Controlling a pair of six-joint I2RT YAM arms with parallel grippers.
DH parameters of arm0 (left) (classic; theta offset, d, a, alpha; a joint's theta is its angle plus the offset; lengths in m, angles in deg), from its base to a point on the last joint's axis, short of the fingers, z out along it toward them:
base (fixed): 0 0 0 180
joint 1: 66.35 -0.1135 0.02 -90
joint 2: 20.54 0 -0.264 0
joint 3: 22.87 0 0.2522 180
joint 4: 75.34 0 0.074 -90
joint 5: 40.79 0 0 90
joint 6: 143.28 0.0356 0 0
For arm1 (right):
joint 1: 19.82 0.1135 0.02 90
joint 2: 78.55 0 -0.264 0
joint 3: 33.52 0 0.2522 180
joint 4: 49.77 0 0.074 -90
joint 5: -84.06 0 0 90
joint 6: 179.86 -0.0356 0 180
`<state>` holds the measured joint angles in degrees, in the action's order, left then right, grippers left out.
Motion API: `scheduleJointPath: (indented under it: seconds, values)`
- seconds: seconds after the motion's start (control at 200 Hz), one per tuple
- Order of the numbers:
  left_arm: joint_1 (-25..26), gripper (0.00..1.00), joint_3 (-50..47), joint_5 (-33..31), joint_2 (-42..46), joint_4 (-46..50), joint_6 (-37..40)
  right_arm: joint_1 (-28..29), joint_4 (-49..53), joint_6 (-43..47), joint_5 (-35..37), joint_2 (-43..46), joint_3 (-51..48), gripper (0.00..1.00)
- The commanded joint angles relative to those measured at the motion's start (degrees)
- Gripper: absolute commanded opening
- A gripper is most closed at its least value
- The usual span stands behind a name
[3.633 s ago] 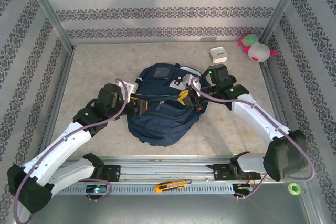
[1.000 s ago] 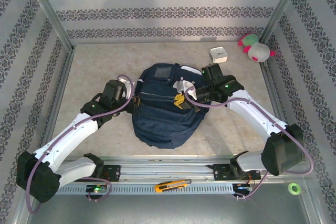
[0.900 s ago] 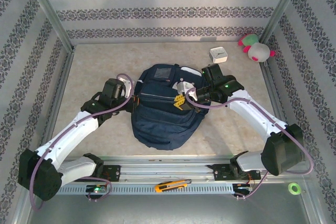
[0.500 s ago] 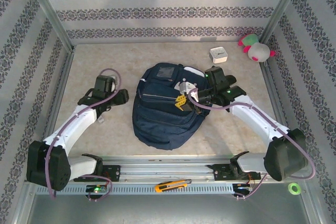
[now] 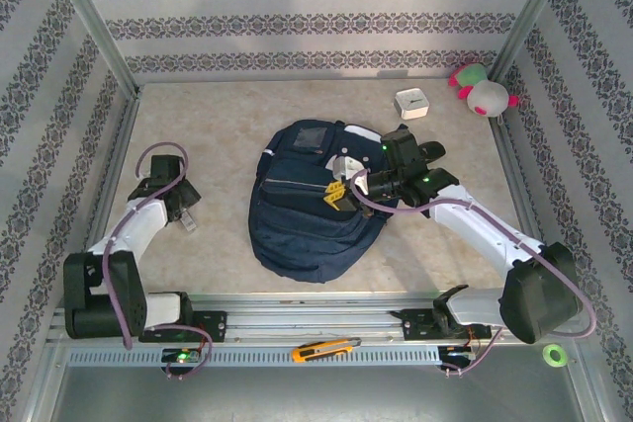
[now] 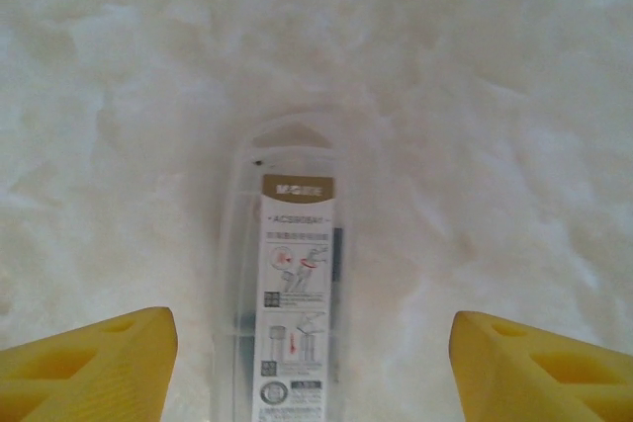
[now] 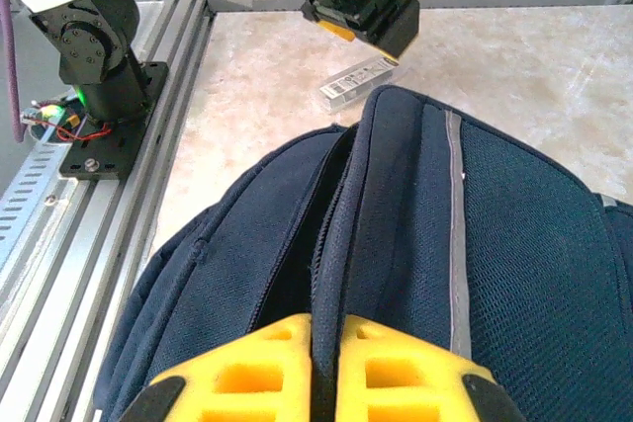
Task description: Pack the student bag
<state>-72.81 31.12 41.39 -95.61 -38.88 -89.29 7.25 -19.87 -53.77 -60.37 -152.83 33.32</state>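
The right gripper [image 7: 323, 371] is clenched, its yellow fingers pressed together on a raised fold of dark fabric beside the zip opening of the large navy-blue fabric backpack [image 7: 495, 234] with grey reflective stripes. From above, that pinch sits on the right side of the backpack, about halfway along it. The backpack lies in the middle of the pale marbled tabletop [image 5: 218, 126] with its front pockets facing up. The left gripper [image 6: 312, 368] is released, its yellow fingers spread wide over the tabletop. A narrow clear plastic packet [image 6: 295, 274] with a printed label lies lengthwise between them and touches neither finger. This packet rests to the left of the backpack and apart from it. Beyond the backpack, toward the far right, a small white box [image 5: 411, 103] sits on the tabletop. A pink, white and green plush toy [image 5: 482, 91] lies just beside the box, in the far right corner by the wall. A yellow utility knife [image 5: 324, 350] lies on the slotted metal rail [image 5: 247, 355] in front of the arm bases. A small green roll of tape [image 5: 554, 354] rests at the near right.
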Motion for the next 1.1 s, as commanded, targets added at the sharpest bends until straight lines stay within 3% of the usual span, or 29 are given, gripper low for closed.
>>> scheduleJointPath:
  seconds: [0.0, 0.32, 0.49, 0.585, 0.64, 0.904, 1.094]
  values:
    - [-0.84, 0.72, -0.57, -1.23, -3.47, -0.55, -1.69, 1.23, -4.14, 0.38, -4.71, -0.46, 0.35, 0.0]
    - [-0.84, 0.58, -1.23, 1.39, -9.38, -2.82, -2.59, 1.21, -4.24, 0.82, -5.42, -0.69, 1.34, 0.0]
    - [-0.84, 0.58, -0.75, 2.17, -11.01, -2.52, -2.28, 1.14, -4.23, 0.73, -5.68, -0.65, 1.76, 0.0]
    - [-0.8, 0.45, -0.45, 2.14, -11.32, -1.99, -1.96, 1.14, -4.25, 0.49, -5.77, -0.53, 1.91, 0.0]
    - [-0.75, 0.43, -0.45, 1.97, -10.84, -1.56, -1.71, 1.14, -4.34, 0.18, -5.9, -0.58, 2.02, 0.0]
    - [0.17, 0.34, -0.21, 8.08, 3.45, 4.33, -1.18, 0.88, -8.45, -8.39, -4.78, -1.04, 2.92, 0.0]
    - [4.48, 0.33, 3.6, 16.78, 18.04, 10.61, 0.06, 0.84, -17.06, -21.54, -0.47, -0.73, 1.19, 0.0]
